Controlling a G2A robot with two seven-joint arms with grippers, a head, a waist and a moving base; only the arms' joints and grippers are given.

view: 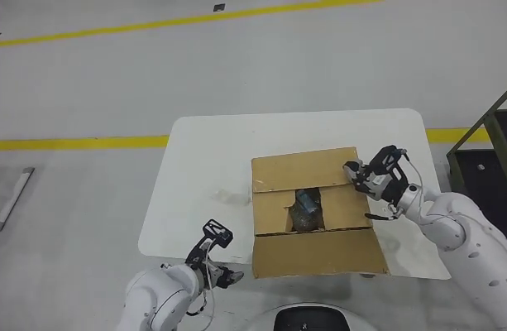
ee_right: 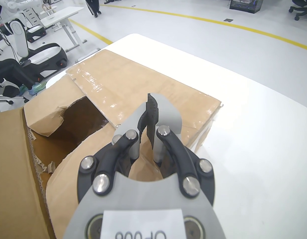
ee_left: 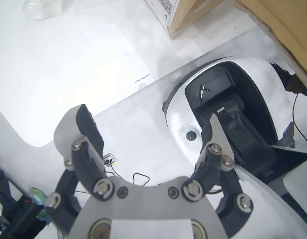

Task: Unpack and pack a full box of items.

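The cardboard box (view: 315,170) sits on the white table (view: 203,149), mouth facing up and its long axis running across the robot's front. One flap is folded in over the far side of the box and another lies out flat on the near side. Inside it lies a dark bundle with a bluish top (view: 306,207). The right gripper (ee_right: 149,115) is over the box's far flap, fingers pressed together. The left gripper (ee_left: 147,116) hangs beyond the box's near left corner, fingers spread wide and holding nothing. Clear plastic wrap (view: 228,197) lies just left of the box.
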